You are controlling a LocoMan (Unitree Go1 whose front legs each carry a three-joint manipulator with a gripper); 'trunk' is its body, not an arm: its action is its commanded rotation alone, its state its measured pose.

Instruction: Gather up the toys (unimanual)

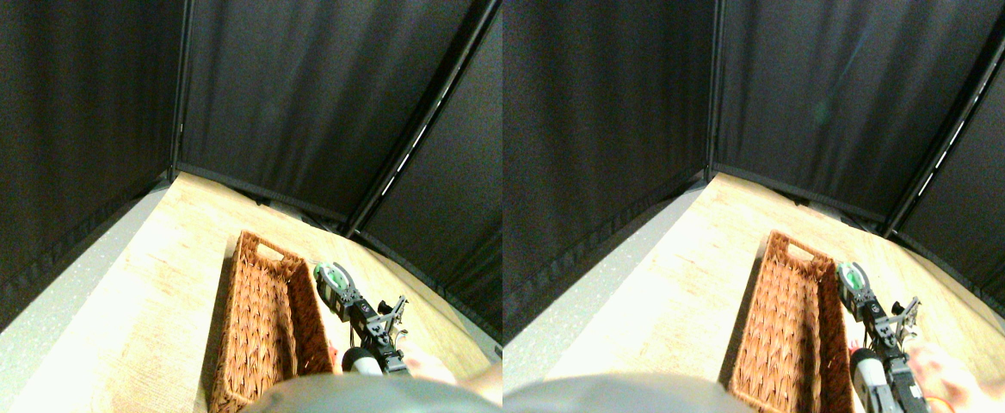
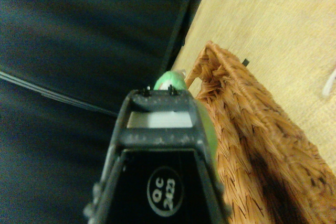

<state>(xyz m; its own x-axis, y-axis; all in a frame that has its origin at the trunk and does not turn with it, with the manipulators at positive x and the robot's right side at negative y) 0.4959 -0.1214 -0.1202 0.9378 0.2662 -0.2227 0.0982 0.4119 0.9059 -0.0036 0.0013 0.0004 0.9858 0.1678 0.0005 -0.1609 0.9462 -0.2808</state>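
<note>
fingers [image 1: 336, 280] with green toy [image 1: 331, 277] beside basket rim [image 1: 300, 277]

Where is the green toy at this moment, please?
In the stereo pair view, the green toy sits at the tip of the right gripper, just right of the wicker basket, beside its far end.

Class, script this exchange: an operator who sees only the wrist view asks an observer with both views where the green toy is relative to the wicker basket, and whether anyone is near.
Operator: I see green past the gripper and wicker beside it. Is the toy over the basket?
Observer: No. The green toy, at the right gripper, appears to be outside the basket, beside its right long wall.
Operator: Anyone near?
Observer: Yes. A person's hand is low beside the manipulator.
</note>
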